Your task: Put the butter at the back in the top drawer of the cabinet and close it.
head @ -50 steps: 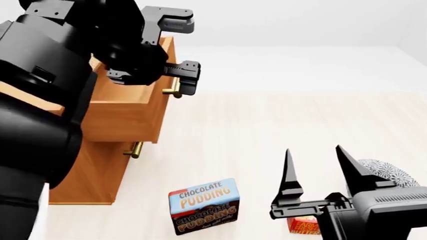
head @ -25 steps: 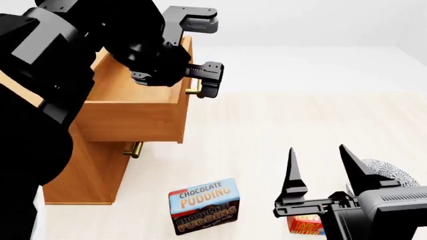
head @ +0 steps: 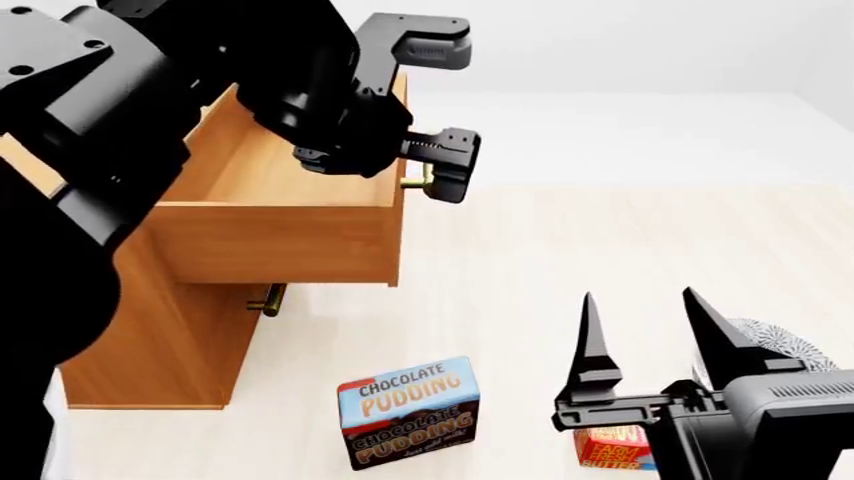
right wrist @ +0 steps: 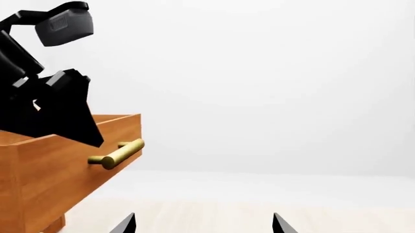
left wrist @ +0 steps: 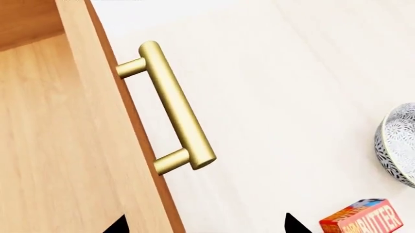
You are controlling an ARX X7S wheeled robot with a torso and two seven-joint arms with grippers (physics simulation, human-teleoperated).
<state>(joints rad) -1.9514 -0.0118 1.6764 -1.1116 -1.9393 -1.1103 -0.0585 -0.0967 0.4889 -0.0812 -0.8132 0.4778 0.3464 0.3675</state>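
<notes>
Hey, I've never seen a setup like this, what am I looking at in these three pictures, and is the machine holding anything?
It is a simulated robot with two black arms. One picture looks down from its head; the other two come from cameras near each end effector. The left end effector is at the brass handle of the top drawer, which stands pulled out of the wooden cabinet; the pictures do not show whether it grips the handle. The right end effector is open and holds nothing. On the pale floor lie a chocolate pudding box, the small butter box, and a patterned bowl.
</notes>
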